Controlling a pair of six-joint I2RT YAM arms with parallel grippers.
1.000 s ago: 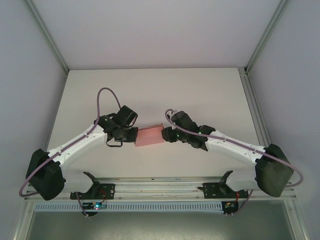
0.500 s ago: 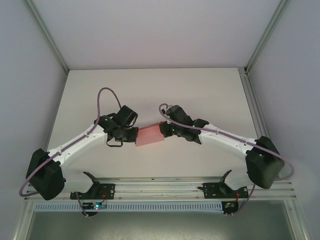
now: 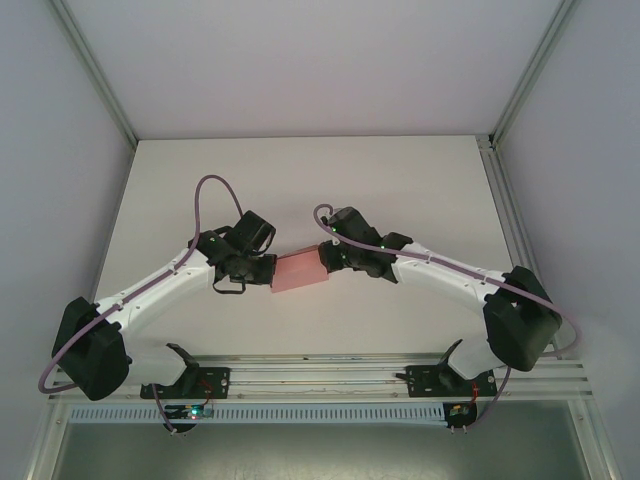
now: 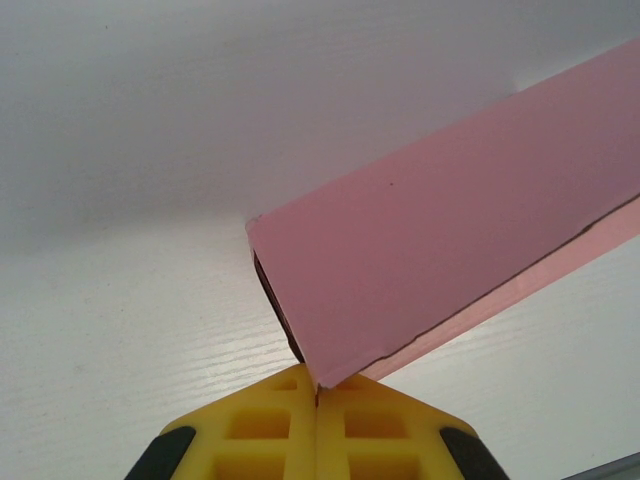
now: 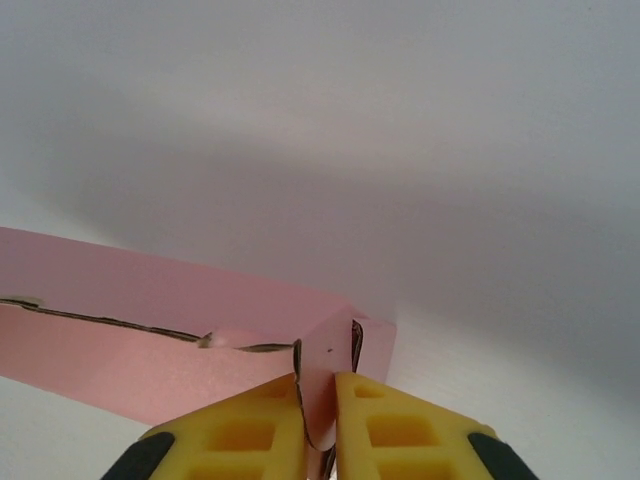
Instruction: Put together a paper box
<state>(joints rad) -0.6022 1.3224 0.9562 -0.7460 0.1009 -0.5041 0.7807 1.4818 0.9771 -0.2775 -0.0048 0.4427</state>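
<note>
The small, flat, rectangular pink card box [image 3: 300, 272] sits over the middle of the white matte table [image 3: 420, 190], spanning the gap between the two arms; whether it touches the surface cannot be told. The left gripper [image 4: 316, 392] is clenched on one corner of it, and the right gripper [image 5: 318, 385] pinches an end flap that looks only partly tucked. Likely failures are that opposed pulling creases or tears the thin card, or that the flap springs out on release. Pale walls [image 3: 300, 60] and aluminium frame posts [image 3: 95, 72] enclose the table.

Left gripper [image 3: 272, 272]: fingers [image 4: 260, 430] pinched on paper box [image 3: 300, 272] corner
Right gripper [image 3: 326, 258]: fingers [image 5: 400, 430] pinching opposite end
Left arm [image 3: 150, 290], right arm [image 3: 450, 275]: angled inward
</note>
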